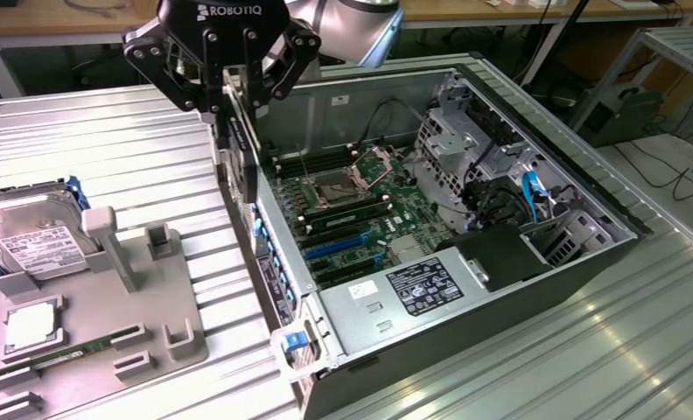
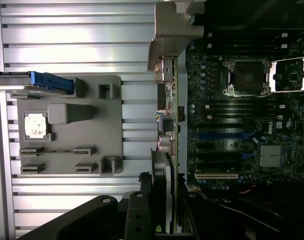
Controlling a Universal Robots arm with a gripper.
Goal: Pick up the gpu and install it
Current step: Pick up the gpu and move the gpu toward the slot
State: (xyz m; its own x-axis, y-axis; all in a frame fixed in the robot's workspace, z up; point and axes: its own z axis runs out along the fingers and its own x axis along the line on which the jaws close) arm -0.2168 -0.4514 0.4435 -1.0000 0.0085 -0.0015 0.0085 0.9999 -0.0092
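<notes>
Here, fingers grip the gpu edge-on over the case; faces barely visible.

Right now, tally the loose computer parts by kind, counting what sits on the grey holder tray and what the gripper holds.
gpu, held on edge in the gripper: 1
hard drive, on the grey holder tray: 1
processor chip, on the tray: 1
memory stick, on the tray: 1
Total: 4
</notes>
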